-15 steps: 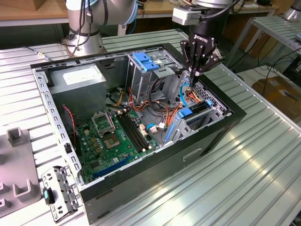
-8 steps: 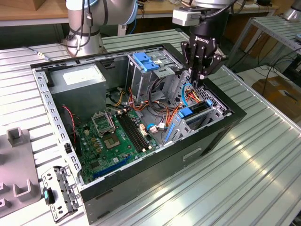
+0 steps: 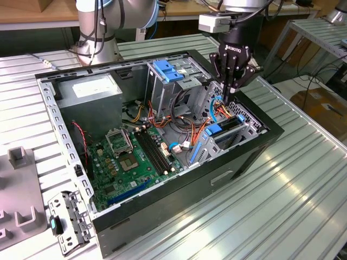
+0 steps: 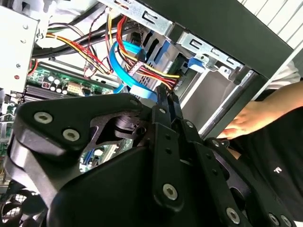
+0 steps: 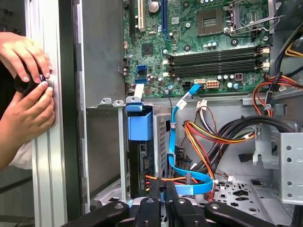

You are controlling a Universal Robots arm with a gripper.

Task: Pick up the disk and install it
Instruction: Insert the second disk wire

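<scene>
Dark grey metal between blue plastic rails, the flat disk (image 3: 225, 125) stands on edge in the grey steel drive cage (image 3: 246, 131), right of centre in the exterior view. I judge it dense, rigid and shock-shy, best held by its long rails. My tool (image 3: 231, 89) hovers just above, fingers pinched together on a blue cable. Its label and most of its casing are hidden by the cage.

Ribbed silver aluminium table (image 3: 303, 179) spreads beneath the end effector under bright, even light. Behind it runs a long wooden bench (image 3: 32, 13), and off to the exterior view's right sits a brown cardboard box (image 3: 322, 105) on the floor.
</scene>
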